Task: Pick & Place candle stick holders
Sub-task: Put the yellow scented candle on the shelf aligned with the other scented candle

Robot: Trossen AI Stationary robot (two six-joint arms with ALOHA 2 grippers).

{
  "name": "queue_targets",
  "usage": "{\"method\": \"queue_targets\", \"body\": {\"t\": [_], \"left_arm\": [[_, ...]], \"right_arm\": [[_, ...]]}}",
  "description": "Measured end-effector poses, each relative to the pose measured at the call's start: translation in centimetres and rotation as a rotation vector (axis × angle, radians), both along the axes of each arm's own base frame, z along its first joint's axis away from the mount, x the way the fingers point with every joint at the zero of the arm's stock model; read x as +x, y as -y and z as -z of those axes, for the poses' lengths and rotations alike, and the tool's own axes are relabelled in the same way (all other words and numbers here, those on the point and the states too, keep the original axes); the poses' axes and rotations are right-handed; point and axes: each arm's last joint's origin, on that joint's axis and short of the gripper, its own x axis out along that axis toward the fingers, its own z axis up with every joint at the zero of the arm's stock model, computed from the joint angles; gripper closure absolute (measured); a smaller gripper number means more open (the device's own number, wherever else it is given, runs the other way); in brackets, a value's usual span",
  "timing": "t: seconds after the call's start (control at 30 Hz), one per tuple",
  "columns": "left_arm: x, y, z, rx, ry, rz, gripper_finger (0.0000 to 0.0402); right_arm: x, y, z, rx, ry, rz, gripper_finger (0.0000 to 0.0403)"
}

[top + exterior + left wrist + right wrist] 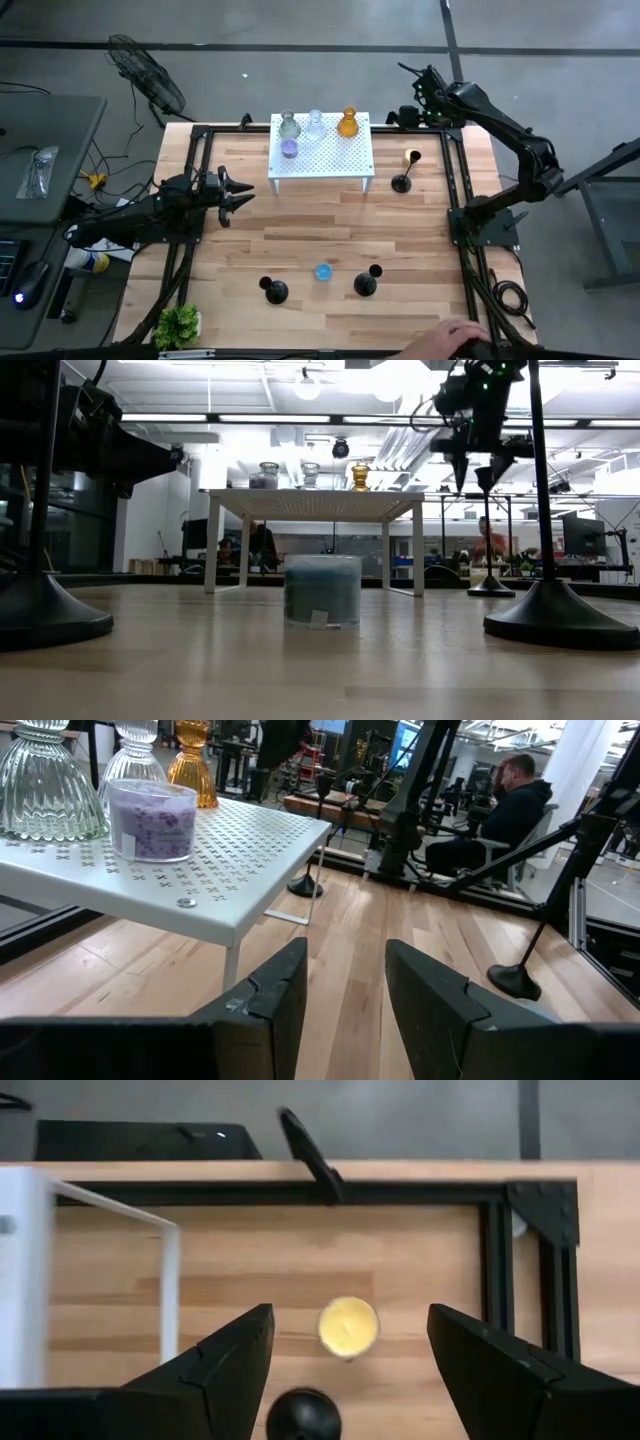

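High view shows our open right gripper (350, 1370) above the yellow cup (348, 1326) near the table's (300, 240) far right corner; glass looks slippery, fragile, so we take its sides; left gripper (345, 1000) waits open

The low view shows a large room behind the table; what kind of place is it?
Probably a robotics lab or open workshop. A seated person works at a desk with monitors, ceiling lights hang among exposed ducts, and the wooden table carries a black frame.
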Motion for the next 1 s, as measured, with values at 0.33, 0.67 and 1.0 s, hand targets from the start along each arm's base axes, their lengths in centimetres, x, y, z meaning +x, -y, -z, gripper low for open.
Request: {"method": "queue_targets", "body": {"t": [0.33,0.67,1.0], "left_arm": [[0.0,0.0,0.0,0.0,0.0,0.0,0.0268],[0.0,0.0,0.0,0.0,0.0,0.0,0.0268],[0.0,0.0,0.0,0.0,0.0,0.0,0.0268]], "right_arm": [[-1.0,0.1,4.9,0.082,-0.013,0.136,0.0144],[-1.7,0.0,9.3,0.155,-0.015,0.213,0.0144],[-1.0,1.7,13.0,0.287,-0.058,0.222,0.0144]]}}
